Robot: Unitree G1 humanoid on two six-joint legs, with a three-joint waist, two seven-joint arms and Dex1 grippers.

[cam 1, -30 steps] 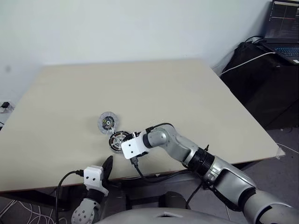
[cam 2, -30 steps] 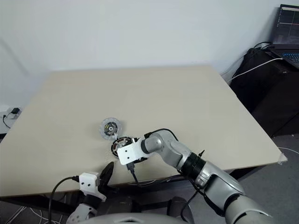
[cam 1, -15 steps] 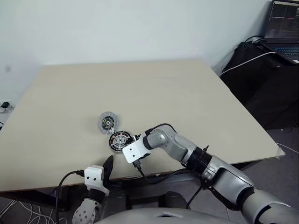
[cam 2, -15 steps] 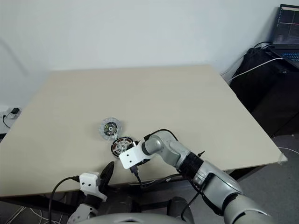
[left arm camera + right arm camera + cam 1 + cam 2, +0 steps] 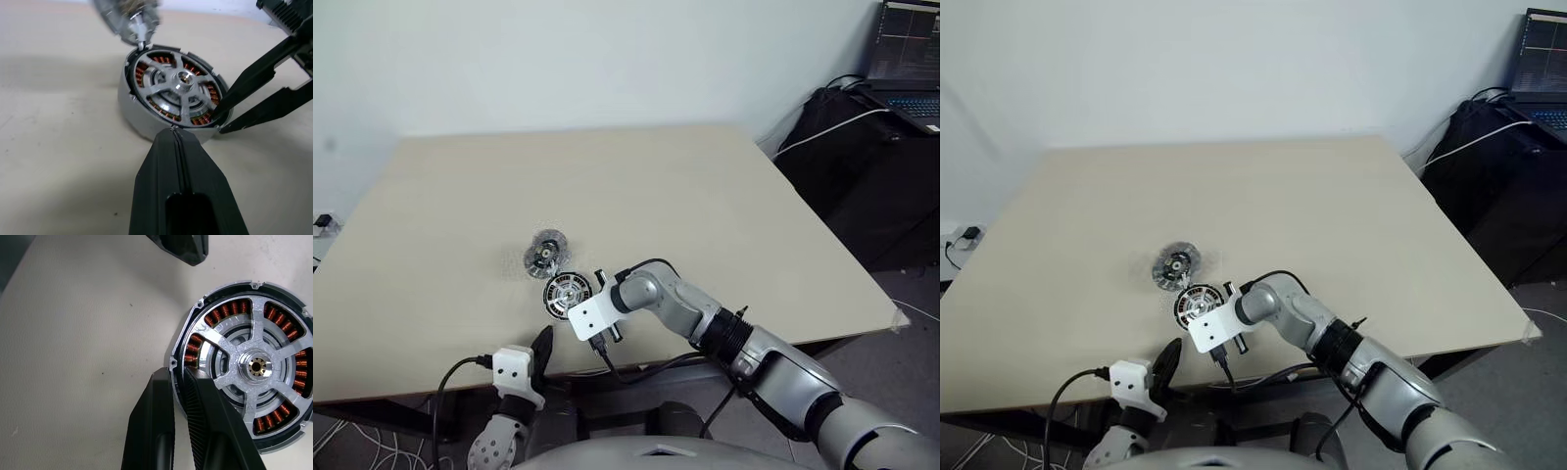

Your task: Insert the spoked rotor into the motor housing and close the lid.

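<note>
Right wrist view shows the right gripper, wide a second ago, now pinching the copper-wound round motor housing rim, steadying it; left gripper closed, empty.

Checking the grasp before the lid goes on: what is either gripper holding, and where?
The right gripper pinches the motor housing by its rim; the left gripper holds nothing.

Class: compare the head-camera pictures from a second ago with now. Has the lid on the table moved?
Yes. The lid has tipped up and blurred, shifting slightly toward the motor housing, which stays put on the table.
</note>
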